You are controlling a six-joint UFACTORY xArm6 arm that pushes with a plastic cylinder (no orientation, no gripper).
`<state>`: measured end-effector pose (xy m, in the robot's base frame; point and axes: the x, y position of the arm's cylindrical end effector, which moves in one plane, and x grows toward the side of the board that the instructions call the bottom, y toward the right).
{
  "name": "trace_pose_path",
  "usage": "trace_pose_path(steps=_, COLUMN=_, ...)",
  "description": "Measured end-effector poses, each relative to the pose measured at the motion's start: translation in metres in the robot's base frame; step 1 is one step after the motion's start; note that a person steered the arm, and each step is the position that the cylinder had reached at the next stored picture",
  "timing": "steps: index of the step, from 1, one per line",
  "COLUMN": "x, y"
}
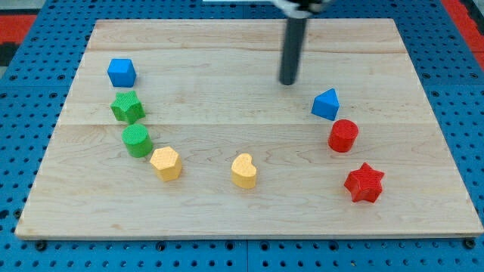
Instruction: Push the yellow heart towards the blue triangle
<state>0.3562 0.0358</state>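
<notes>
Yellow heart (243, 171) sits low on the wooden board (227, 45), near the middle, well apart from my tip (288, 81), which is up toward the view's top and a little right, touching no block. Blue triangle (326, 104) lies just right of and below my tip. Below it, a red cylinder (343, 136), then a red star (364, 183). Left of the heart: yellow hexagon (165, 163), green cylinder (138, 140), green star (128, 106), blue cube (121, 72).

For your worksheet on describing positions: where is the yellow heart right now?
The yellow heart sits near the board's bottom middle, between the yellow hexagon on its left and the red star on its right.
</notes>
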Motion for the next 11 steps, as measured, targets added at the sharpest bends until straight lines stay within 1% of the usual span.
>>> trace_pose_path(steps=1, x=0.070, y=-0.004)
trace_pose_path(steps=2, x=0.126, y=0.045)
trace_pose_path(steps=3, x=0.185, y=0.046)
trace_pose_path(steps=4, x=0.214, y=-0.030)
trace_pose_path(steps=5, x=0.193, y=-0.064)
trace_pose_path(steps=6, x=0.154, y=-0.063)
trace_pose_path(steps=7, x=0.130, y=-0.073)
trace_pose_path(steps=8, x=0.182, y=-0.048)
trace_pose_path(steps=9, x=0.168, y=-0.031)
trace_pose_path(steps=11, x=0.080, y=-0.029)
